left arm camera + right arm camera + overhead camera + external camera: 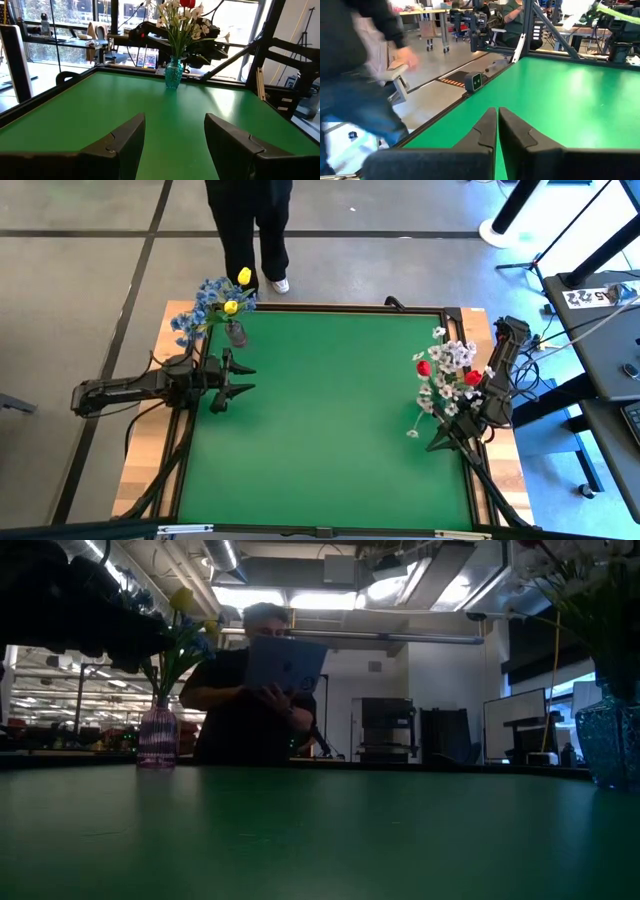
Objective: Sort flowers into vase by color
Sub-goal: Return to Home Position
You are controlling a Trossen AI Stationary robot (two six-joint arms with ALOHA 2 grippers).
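Green table: blue-yellow flowers, red-white flowers; left end effector spread, right one closed.

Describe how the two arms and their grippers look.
The left arm and right arm are dark jointed segments trailing black cables. The left gripper and right gripper each end in two matte black, wedge-shaped fingers with stepped notches; no markings show.

the left gripper is seen with fingers apart above the green table. near its far edge a teal vase is stood upright, filled with white blossoms and a red tulip.
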